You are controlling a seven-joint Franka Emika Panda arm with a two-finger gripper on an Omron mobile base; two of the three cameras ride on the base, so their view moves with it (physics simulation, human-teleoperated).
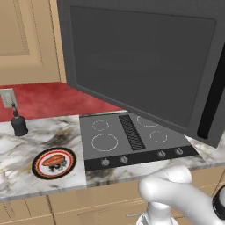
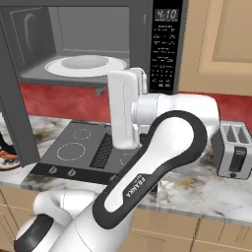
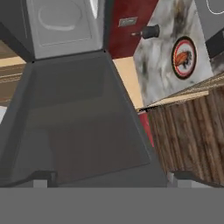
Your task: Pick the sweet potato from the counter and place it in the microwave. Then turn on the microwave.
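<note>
The sweet potato point(image 1: 53, 160) point(image 3: 183, 57) lies reddish-brown on a round red-rimmed plate point(image 1: 41, 171) point(image 3: 183, 39) on the marble counter point(image 1: 26, 145) point(image 3: 155, 70), left of the cooktop. The microwave point(image 2: 165, 49) hangs above, its door point(image 1: 140, 61) point(image 3: 87, 122) swung wide open and the white turntable point(image 2: 86, 64) bare inside. My gripper point(image 3: 111, 180) is open with nothing between its widely spread fingertips point(image 3: 41, 179). It is raised beside the open door, far from the sweet potato. The arm's white wrist point(image 2: 123, 108) stands in front of the microwave's opening.
A dark cooktop point(image 1: 127, 136) with front knobs sits under the microwave. A black bottle point(image 1: 18, 123) point(image 3: 148, 31) stands by the red backsplash near a wall outlet point(image 1: 8, 97). A toaster point(image 2: 234, 155) is on the counter at the right. The open door overhangs the cooktop.
</note>
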